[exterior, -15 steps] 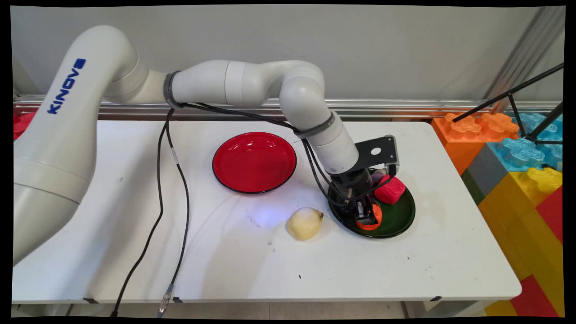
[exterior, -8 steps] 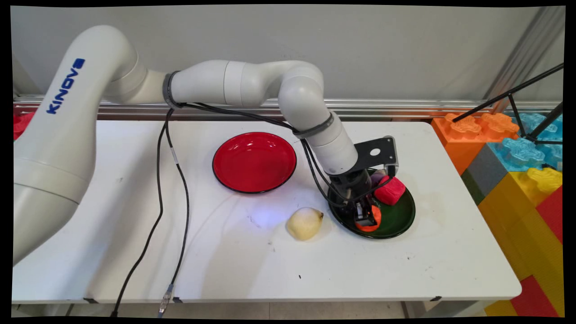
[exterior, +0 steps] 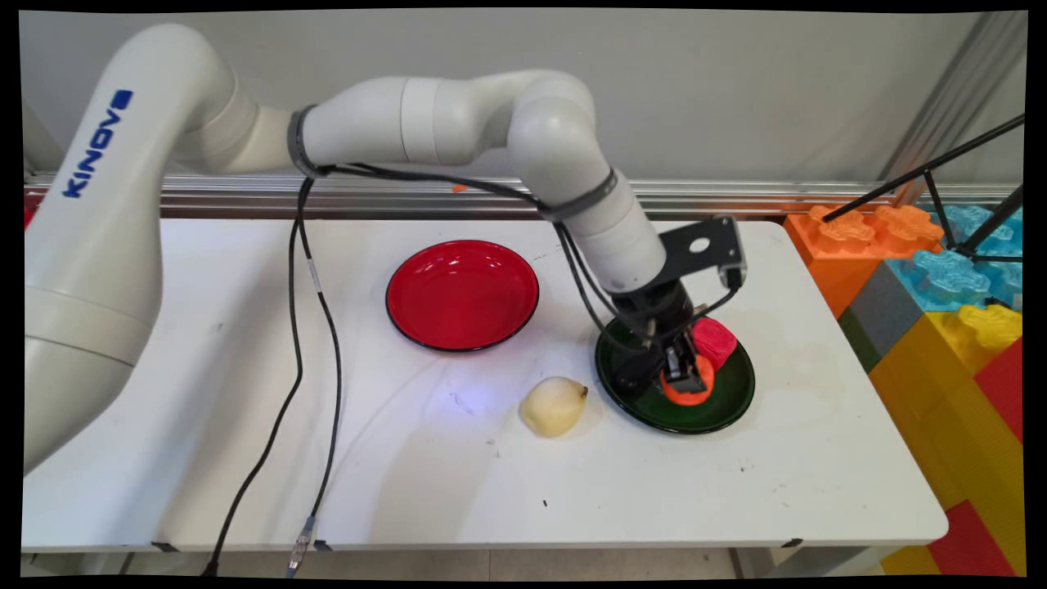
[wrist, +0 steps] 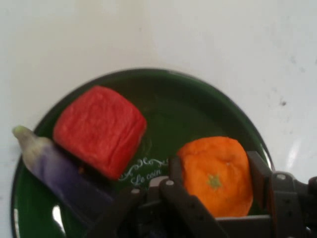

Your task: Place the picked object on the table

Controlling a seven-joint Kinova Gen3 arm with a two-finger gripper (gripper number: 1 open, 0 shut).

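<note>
Fingers (wrist: 257,171) clamped either side of orange (wrist: 216,176); gripper (exterior: 685,378) holds it over green plate (exterior: 724,409), lifted or resting, cannot tell. Red block (wrist: 99,130) on same plate, near orange, apart. Purple eggplant (wrist: 54,171) lies against block at plate's rim. Pale pear (exterior: 554,405) on table (exterior: 458,491) beside green plate. Red plate (exterior: 462,294) farther left.

Robot lab: Kinova arm (exterior: 458,139), tripod (exterior: 941,176), foam blocks (exterior: 941,278).
</note>
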